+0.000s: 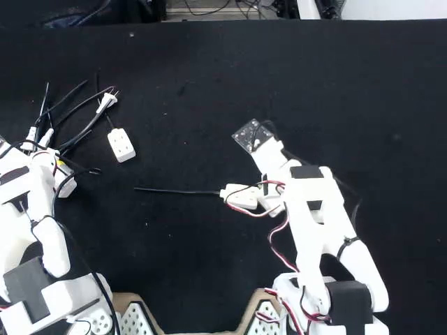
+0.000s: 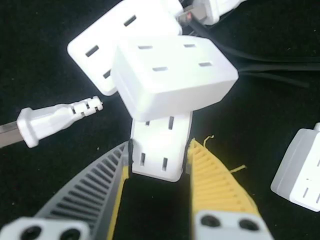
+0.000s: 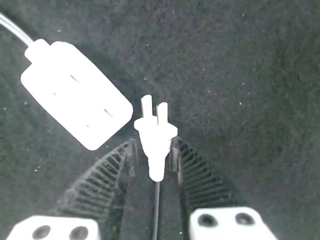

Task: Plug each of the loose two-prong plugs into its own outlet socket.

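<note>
- Sitting between your right gripper's fingers is a two-prong plug [image 3: 156, 131]. The fingers are on both sides of its body, not yet closed on it. Its prongs point away from the wrist, and its dark cord runs back between the fingers.
- Just beside that plug, not touching it, a cabled socket block [image 3: 75, 110] lies flat on the black table [image 3: 240, 75] with its slots facing up. The prongs sit off to one side of the block, not yet in its slots.
- Your left gripper [image 2: 160, 147] is clamped on a pinched socket [image 2: 159, 155], with the grey finger on one side and the yellow finger on the other.
- Over the pinched socket's far end lie a top socket [image 2: 170, 75] and, behind it, a rear socket [image 2: 107, 45].
- A loose plug [image 2: 55, 120] lies just beside that stack with its prongs pointing away from it. You also have an edge socket [image 2: 300, 170] apart on the yellow finger's side.
- In the high view, a lone socket [image 1: 121, 144] and a far plug [image 1: 106, 102] lie near each other, not joined.
</note>
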Motion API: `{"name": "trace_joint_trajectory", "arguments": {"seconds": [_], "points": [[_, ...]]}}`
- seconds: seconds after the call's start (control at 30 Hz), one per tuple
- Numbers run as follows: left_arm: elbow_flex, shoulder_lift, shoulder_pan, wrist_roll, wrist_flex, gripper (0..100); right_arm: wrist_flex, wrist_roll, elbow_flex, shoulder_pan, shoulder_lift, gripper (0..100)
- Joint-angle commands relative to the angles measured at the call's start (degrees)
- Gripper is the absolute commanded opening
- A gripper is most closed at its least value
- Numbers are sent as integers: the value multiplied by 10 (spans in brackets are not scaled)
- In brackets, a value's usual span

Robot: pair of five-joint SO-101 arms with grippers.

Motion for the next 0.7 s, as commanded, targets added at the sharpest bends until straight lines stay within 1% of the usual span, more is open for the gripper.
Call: {"name": "trace_joint_trajectory", "arguments": {"seconds": [0.0, 0.2, 0.37, 0.53, 0.67], "points": [[11, 4, -17, 5, 3, 173, -12, 7, -7, 12, -26, 114], [11, 4, -17, 5, 3, 173, -2, 8, -7, 31, -22, 118], [11, 4, -19, 5, 3, 173, 4, 8, -7, 25, -22, 214], [11, 4, -20, 5, 3, 173, 0, 9, -4, 24, -15, 189], [11, 4, -20, 5, 3, 173, -5, 10, 9, 3, 26, 188]]}}
